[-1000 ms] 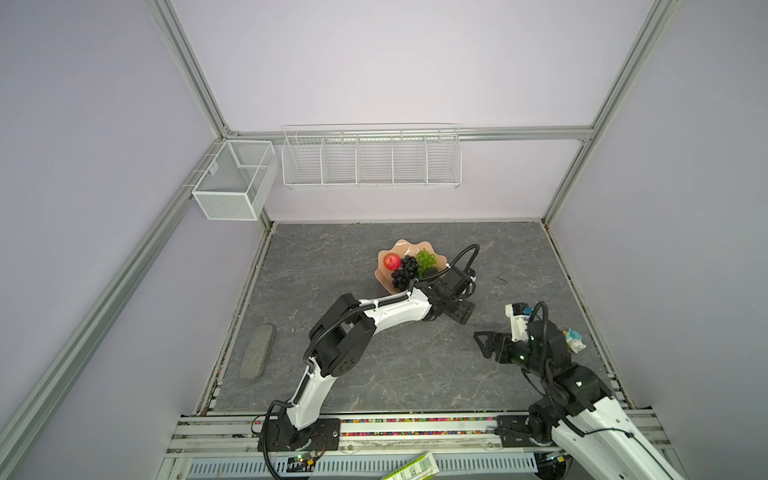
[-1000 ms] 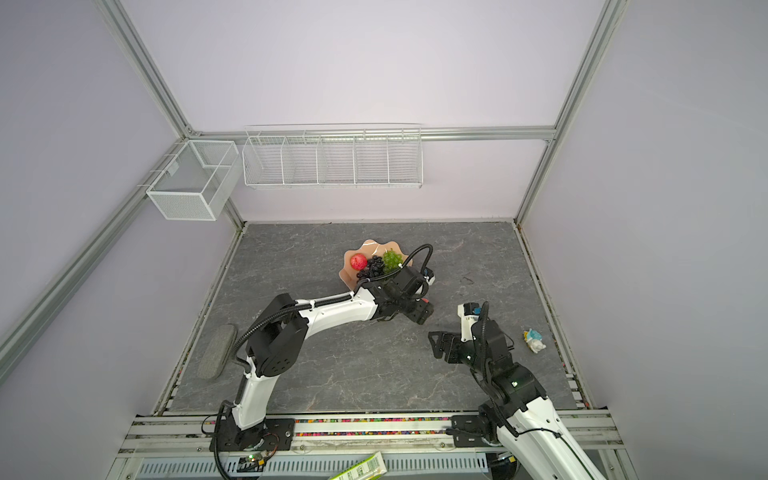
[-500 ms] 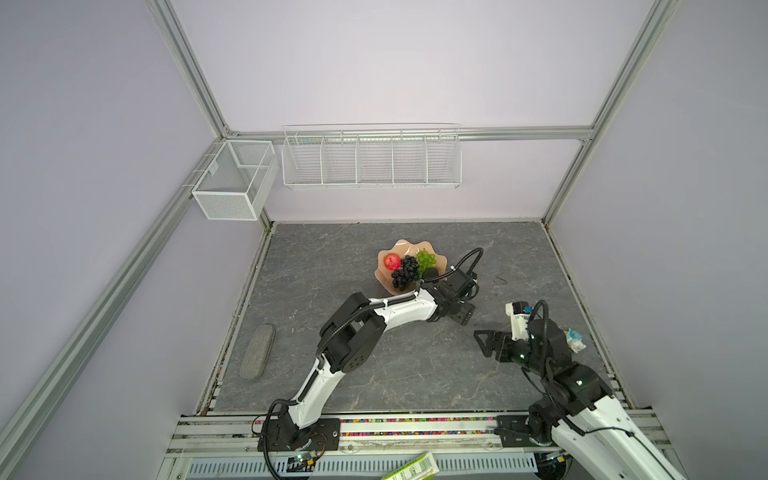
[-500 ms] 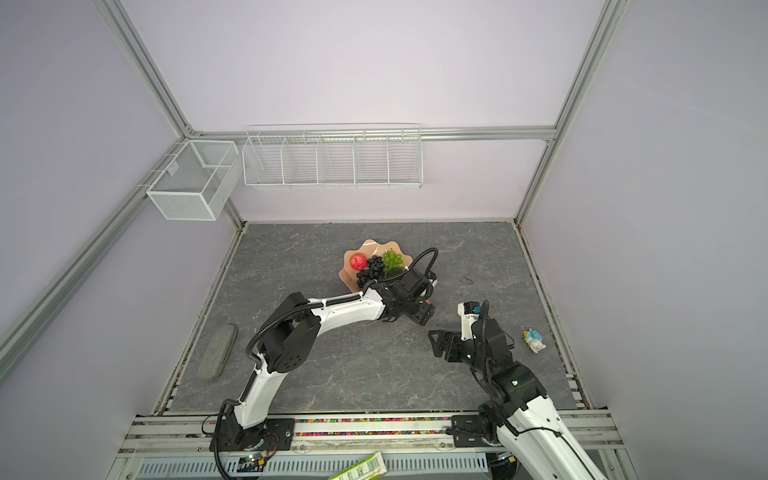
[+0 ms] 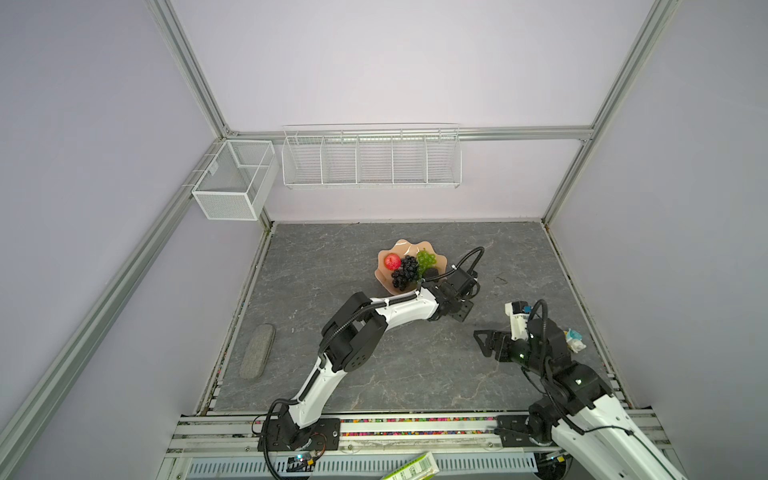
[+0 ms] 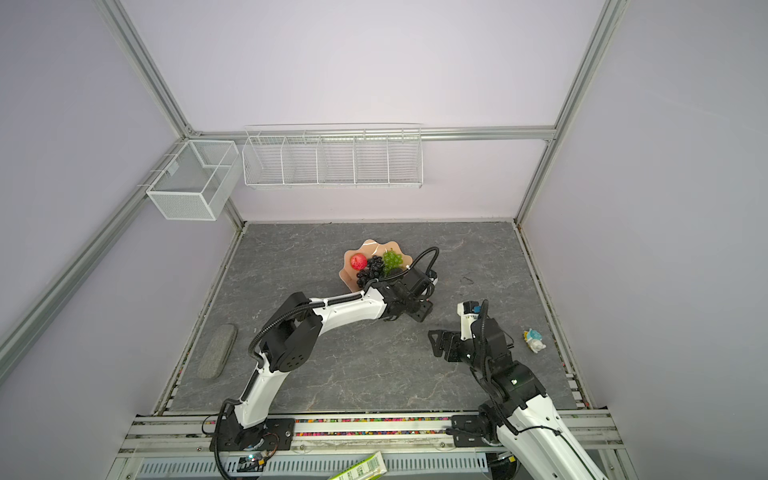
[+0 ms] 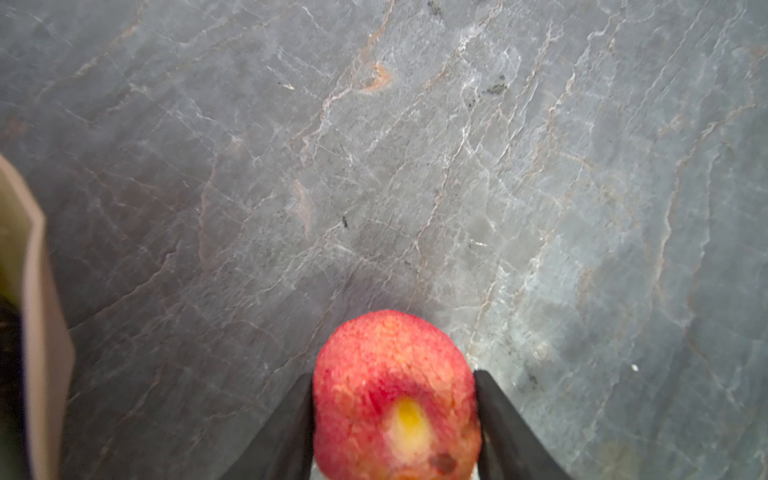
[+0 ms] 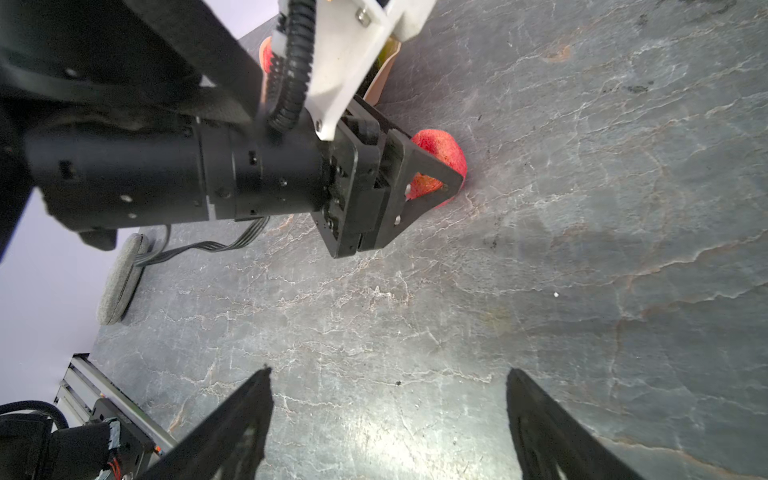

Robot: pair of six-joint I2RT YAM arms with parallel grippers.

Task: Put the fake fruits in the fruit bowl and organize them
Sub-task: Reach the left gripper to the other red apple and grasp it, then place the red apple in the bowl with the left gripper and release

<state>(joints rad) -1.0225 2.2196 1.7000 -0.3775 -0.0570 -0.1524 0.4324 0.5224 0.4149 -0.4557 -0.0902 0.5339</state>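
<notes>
One apple within left end effector

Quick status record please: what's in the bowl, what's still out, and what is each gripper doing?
bowl: peach bowl, toward the back of the table
in bowl: red apple, dark grapes, green grapes, avocado
still out: second apple, on the table just right of the bowl
left gripper: jaws against both sides of second apple
right gripper: open, empty, over bare table
other items: grey pad at left edge, small toy at right edge
</notes>
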